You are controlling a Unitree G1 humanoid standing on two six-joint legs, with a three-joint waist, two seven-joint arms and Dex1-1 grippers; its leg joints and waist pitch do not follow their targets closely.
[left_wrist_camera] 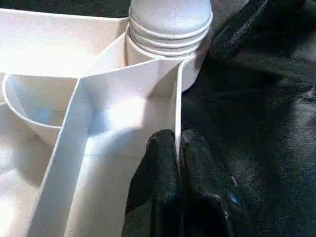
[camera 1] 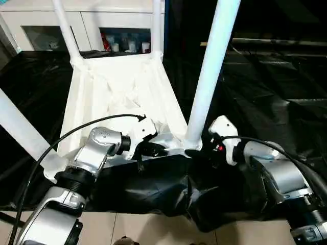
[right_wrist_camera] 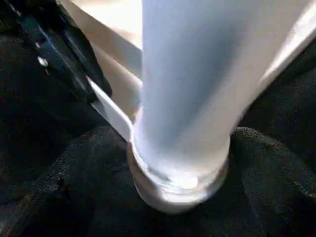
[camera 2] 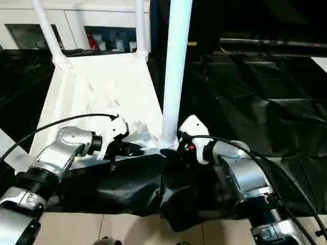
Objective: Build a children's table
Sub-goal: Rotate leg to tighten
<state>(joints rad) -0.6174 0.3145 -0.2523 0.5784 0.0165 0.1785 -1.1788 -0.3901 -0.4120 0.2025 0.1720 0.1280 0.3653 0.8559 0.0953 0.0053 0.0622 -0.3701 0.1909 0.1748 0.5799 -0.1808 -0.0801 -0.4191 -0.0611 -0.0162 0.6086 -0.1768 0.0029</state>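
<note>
On the black sheet, the upturned white plastic ribbed tabletop [camera 1: 117,97] carries four white tubular legs [camera 1: 212,71]; the left gripper [left_wrist_camera: 178,153] pinches its near rim, the right gripper [camera 1: 214,150] spread beside the near-right leg; only flipping seems left.

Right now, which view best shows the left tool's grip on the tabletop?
The left wrist view: the left tool is shut on the tabletop rim wall beside the leg. Both eye views show the spot from above; the right wrist view shows it blurred.
</note>
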